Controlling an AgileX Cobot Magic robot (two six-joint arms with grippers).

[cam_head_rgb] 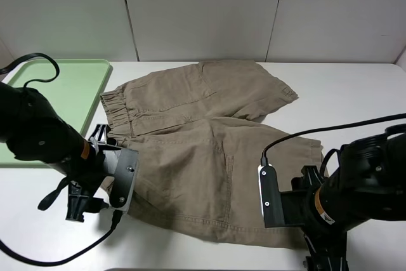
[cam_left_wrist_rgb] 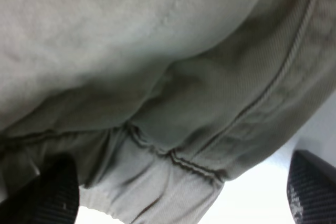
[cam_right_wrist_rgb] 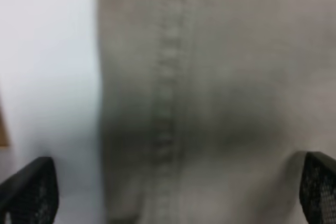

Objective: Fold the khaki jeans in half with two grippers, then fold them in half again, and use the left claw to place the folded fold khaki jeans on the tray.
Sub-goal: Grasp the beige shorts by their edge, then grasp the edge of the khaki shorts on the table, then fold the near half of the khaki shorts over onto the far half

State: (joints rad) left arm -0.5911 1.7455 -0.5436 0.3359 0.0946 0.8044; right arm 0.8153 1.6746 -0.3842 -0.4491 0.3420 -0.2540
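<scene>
The white table (cam_head_rgb: 346,87) carried the khaki jeans (cam_head_rgb: 190,157), which lay spread flat and unfolded, so the first fold looked to be the step in hand. The tray (cam_head_rgb: 63,87) sat just beside their waistband (cam_head_rgb: 117,115) end; whether the two touched could not be told.

Both arms hung over the near edge of the jeans. The left gripper (cam_left_wrist_rgb: 184,195) stood at the near waistband corner with its jaws wide apart, the gathered elastic lying between them but not pinched. The right gripper (cam_right_wrist_rgb: 173,192) was over the hem (cam_right_wrist_rgb: 165,77) of the near leg, jaws wider still, with cloth and a strip of bare table between them; that view was blurred.

To fold cleanly, each gripper would likely need to bite both layers right at the edge. Both should then rise together and carry the near edge across to the far one, keeping the cloth taut between them.

The far edge of the jeans reached up to the wall (cam_head_rgb: 203,11), and bare table lay past the leg ends. On the near side the table ended close by. The tray's rim beside the waistband probably left the left arm little sideways room.
</scene>
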